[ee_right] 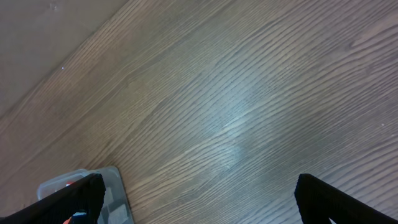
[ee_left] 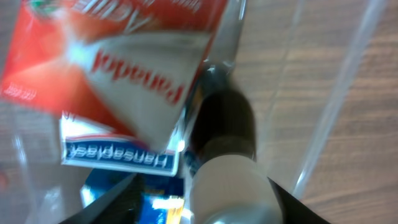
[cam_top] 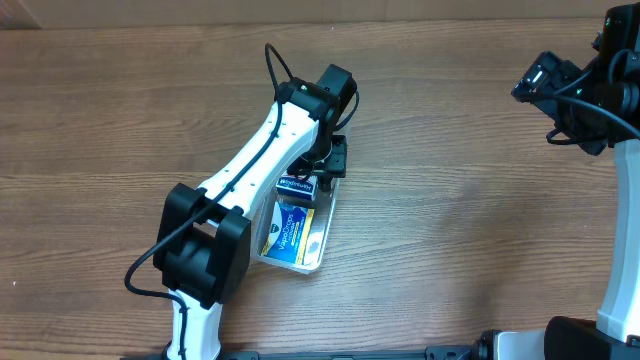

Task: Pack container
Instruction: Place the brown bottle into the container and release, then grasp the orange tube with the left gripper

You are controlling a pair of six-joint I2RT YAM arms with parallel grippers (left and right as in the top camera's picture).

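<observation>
The clear plastic container (cam_top: pixel 318 256) lies at the table's middle, and its wall shows in the left wrist view (ee_left: pixel 336 106). Inside it are a blue and yellow box (cam_top: pixel 288 228), a white and blue Hansaplast box (cam_top: pixel 296 186) (ee_left: pixel 118 155) and a red Panadol box (ee_left: pixel 118 56). A dark bottle with a white cap (ee_left: pixel 227 180) lies in it too. My left gripper (cam_top: pixel 326 166) (ee_left: pixel 202 199) is low inside the container, open around the bottle. The cap touches the right finger, with a gap at the left finger. My right gripper (ee_right: pixel 199 199) is open and empty, far right (cam_top: pixel 560 90).
Bare wooden table surrounds the container. The container's corner (ee_right: pixel 115 186) shows at the lower left of the right wrist view. My left arm (cam_top: pixel 240 180) covers the container's far end in the overhead view.
</observation>
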